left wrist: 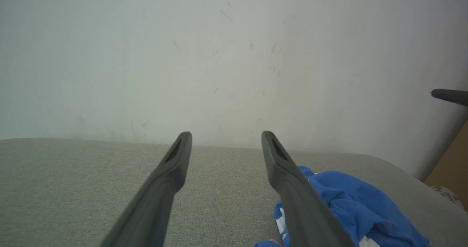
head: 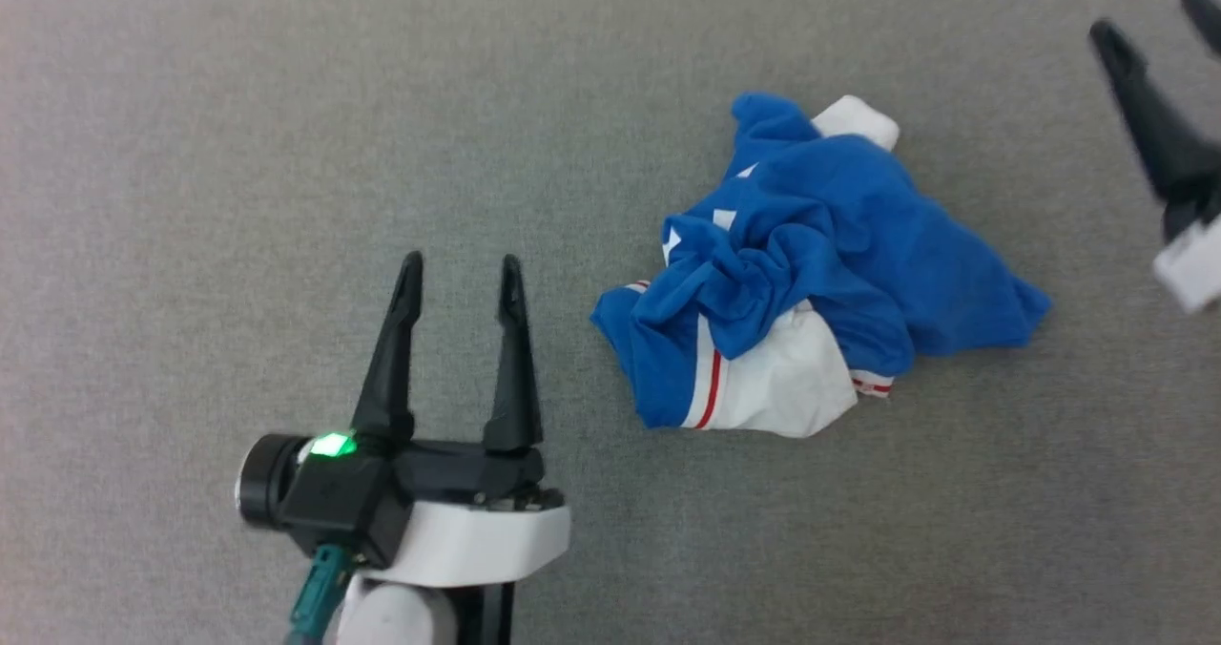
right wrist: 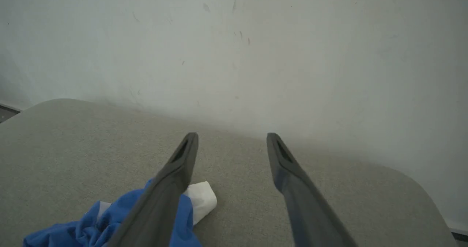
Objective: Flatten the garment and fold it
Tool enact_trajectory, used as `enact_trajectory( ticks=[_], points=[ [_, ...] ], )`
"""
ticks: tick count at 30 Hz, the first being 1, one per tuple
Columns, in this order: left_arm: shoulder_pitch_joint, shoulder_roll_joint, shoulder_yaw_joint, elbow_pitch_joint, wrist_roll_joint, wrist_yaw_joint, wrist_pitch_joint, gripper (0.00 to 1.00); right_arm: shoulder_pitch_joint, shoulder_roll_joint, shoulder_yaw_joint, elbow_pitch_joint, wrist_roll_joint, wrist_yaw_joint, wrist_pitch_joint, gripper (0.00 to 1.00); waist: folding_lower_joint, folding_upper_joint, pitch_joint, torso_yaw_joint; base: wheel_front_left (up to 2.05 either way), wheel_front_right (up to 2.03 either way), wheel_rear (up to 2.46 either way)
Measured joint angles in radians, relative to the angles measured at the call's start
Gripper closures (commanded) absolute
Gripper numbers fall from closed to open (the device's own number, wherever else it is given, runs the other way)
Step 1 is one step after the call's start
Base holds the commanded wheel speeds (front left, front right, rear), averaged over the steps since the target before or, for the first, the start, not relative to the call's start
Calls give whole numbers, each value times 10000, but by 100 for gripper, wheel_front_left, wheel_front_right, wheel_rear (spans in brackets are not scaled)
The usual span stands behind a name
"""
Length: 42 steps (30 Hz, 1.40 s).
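Mostly crumpled, the garment (head: 820, 273) hides its lettering; right claw (head: 1149, 15) sits cropped.

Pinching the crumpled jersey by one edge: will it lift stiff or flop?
Likely floppy: the jersey lies in soft bunched folds, so it should drape and unfurl. Pushed, it would probably bunch on the grey cloth surface rather than slide.

Our left gripper (head: 461, 263) stands with its jaws wide apart, tips pointing straight ahead. Our right gripper (head: 1149, 15) also has its jaws parted, tips leaning toward our left.
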Motion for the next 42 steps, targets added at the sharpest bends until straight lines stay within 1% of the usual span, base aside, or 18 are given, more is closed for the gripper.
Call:
enact_trajectory(
  ticks=[2, 4, 8, 10, 13, 19, 20, 21, 22, 23, 26, 29, 32, 34, 37, 39, 42],
  points=[
    [-159, -155, -52, 15, 84, -81, -2, 0, -698, -424, 276, 736, 150, -12, 541, 0, 0, 0, 226, 90, 0, 0, 0],
    [-285, -270, -113, 33, 151, -127, 0, 0, -1191, -677, 711, 1290, 286, -12, 1083, 0, 0, 0, 450, 206, 0, 0, 0],
    [-477, -449, -234, 73, 228, -176, 0, 0, -1831, -1223, 1799, 2245, 616, -12, 1996, 0, 1, 0, 895, 541, 0, 0, 0],
    [-602, -497, -311, 98, 230, -178, 0, 0, -2064, -1457, 2180, 2648, 769, -12, 2395, 0, 1, 0, 1102, 752, 0, 0, 0],
    [-715, -537, -454, 155, 224, -182, 0, 0, -2382, -1772, 2736, 3066, 802, -12, 2658, 0, 1, 0, 1394, 1087, 0, 0, 0],
    [-942, -570, -909, 240, 21, -207, 0, 0, -2686, -2144, 3739, 3737, 995, -12, 2847, 0, 0, 0, 1837, 1810, 0, 0, 0],
    [-981, -571, -974, 244, -42, -150, 0, 0, -2687, -2176, 3870, 3848, 1014, -12, 2918, 2, 0, 0, 1894, 1919, 0, 0, 0],
    [-1004, -571, -1028, 251, -79, -144, 0, 0, -2714, -2197, 3887, 3962, 1057, -12, 2936, 65, -1, 0, 1945, 2024, 0, 0, 0],
    [-1011, -573, -1060, 255, -113, -113, 0, 0, -2811, -2238, 3871, 4050, 1062, -6, 2936, 65, -4, 0, 1989, 2116, 0, 0, 0],
    [-1015, -573, -1089, 276, -140, -65, 0, 0, -2917, -2253, 3864, 4136, 1030, 0, 2899, 100, -4, 0, 2028, 2198, 0, 0, 0],
    [-1026, -571, -1099, 433, -165, -13, 0, 0, -3108, -2165, 3900, 4378, 786, 2, 2468, 100, -1, 0, 2062, 2350, 0, 0, 0],
    [-1025, -573, -995, 589, -165, -19, 0, 0, -3126, -1916, 3764, 4642, 759, 2, 1733, 100, -2, 0, 1969, 2334, 0, 0, 0],
    [-1001, -579, -790, 780, -157, -100, 0, 0, -3335, -1574, 3329, 4746, 807, 0, 895, 100, -1, -1, 1808, 2230, 0, 0, 0],
    [-942, -581, -616, 907, -140, -221, 0, 0, -3624, -1536, 2909, 4696, 809, 2, 364, 100, -1, 0, 1638, 2136, 0, 0, 0],
    [-797, -585, -362, 1003, -128, -420, 0, 0, -3873, -1693, 1931, 4648, 805, 2, -197, 100, -1, 0, 1302, 1942, 0, 0, 0],
    [-650, -583, -238, 1060, -127, -525, 0, 0, -3785, -1946, 1212, 4631, 803, 0, -282, 100, -1, 0, 1032, 1771, 0, 0, 0],
    [-453, -579, -42, 1099, -111, -612, -2, 0, -2928, -2470, 184, 4483, 794, 0, -257, 100, -5, 0, 627, 1432, 0, 0, 0]
  ],
)
